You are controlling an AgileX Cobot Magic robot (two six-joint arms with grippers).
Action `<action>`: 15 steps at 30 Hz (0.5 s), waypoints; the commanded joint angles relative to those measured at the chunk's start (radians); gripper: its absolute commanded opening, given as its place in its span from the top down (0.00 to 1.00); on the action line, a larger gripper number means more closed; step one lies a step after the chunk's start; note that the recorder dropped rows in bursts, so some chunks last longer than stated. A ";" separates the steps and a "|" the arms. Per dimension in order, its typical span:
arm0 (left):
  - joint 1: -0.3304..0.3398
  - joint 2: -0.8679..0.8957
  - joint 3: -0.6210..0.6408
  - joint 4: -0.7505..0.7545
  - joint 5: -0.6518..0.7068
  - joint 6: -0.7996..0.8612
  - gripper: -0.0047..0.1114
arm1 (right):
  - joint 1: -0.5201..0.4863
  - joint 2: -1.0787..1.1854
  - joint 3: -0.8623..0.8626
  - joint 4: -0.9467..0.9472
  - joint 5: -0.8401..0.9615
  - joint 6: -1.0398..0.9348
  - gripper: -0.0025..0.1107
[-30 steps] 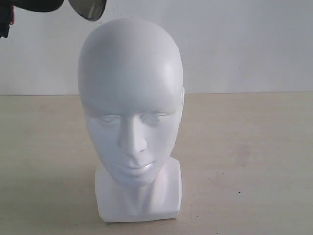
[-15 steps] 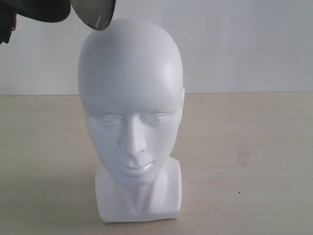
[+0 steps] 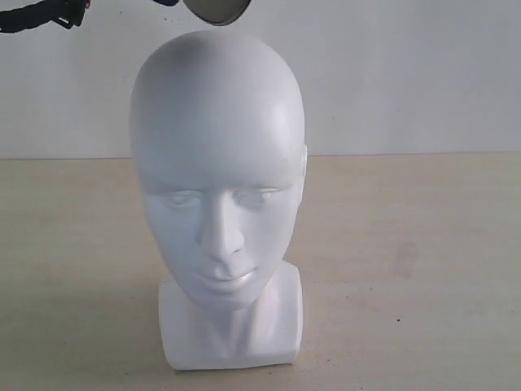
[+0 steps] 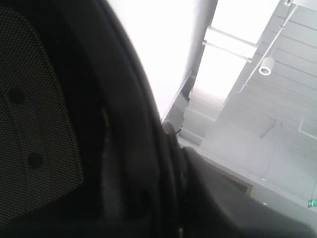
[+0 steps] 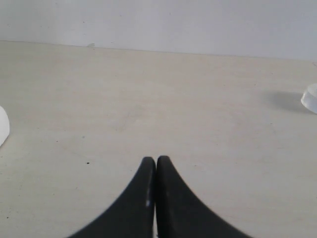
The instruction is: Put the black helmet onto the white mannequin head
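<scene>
Left gripper [image 4: 178, 188] clamps the helmet [image 3: 213, 10] by its rim, we judge, holding it above the crown of the head [image 3: 216, 163], mostly out of frame. Right gripper [image 5: 156, 163] hangs pinched together, empty, over the table [image 5: 198, 99]. We have the lift done; centring and lowering remain.

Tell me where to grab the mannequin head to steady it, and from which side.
Probably grip the blocky base of the mannequin head, coming in low from the right side of the exterior view. Its flat sides suit jaws; the glossy dome is round and wide, and the helmet hangs above it.
</scene>
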 commanded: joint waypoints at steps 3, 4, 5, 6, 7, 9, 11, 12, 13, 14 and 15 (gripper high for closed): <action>-0.130 0.104 -0.102 0.033 -0.079 0.043 0.92 | -0.002 -0.005 -0.001 -0.001 -0.004 0.002 0.98; -0.150 0.117 -0.116 0.026 -0.079 0.050 0.92 | -0.002 -0.005 -0.001 -0.001 -0.004 0.002 0.98; -0.176 0.136 -0.145 0.013 -0.079 0.088 0.92 | -0.002 -0.005 -0.001 -0.001 -0.004 0.002 0.98; -0.187 0.147 -0.153 0.002 -0.079 0.090 0.92 | -0.002 -0.005 -0.001 -0.001 -0.004 0.002 0.98; -0.206 0.160 -0.153 -0.033 -0.079 0.090 0.92 | -0.002 -0.005 -0.001 -0.001 -0.004 0.002 0.98; -0.218 0.174 -0.153 -0.072 -0.079 0.115 0.92 | -0.002 -0.005 -0.001 -0.001 -0.004 0.002 0.98; -0.221 0.174 -0.153 -0.082 -0.079 0.142 0.92 | -0.002 -0.005 -0.001 -0.001 -0.004 0.002 0.98; -0.221 0.174 -0.153 -0.080 -0.079 0.151 0.92 | -0.002 -0.005 -0.001 -0.001 -0.004 0.002 0.98; -0.221 0.174 -0.153 -0.076 -0.079 0.151 0.92 | -0.002 -0.005 -0.001 -0.001 -0.004 0.002 0.98; -0.221 0.174 -0.153 -0.066 -0.079 0.153 0.92 | -0.002 -0.005 -0.001 -0.001 -0.004 0.002 0.98; -0.221 0.174 -0.153 -0.064 -0.079 0.153 0.92 | -0.002 -0.005 -0.001 -0.001 -0.004 0.002 0.98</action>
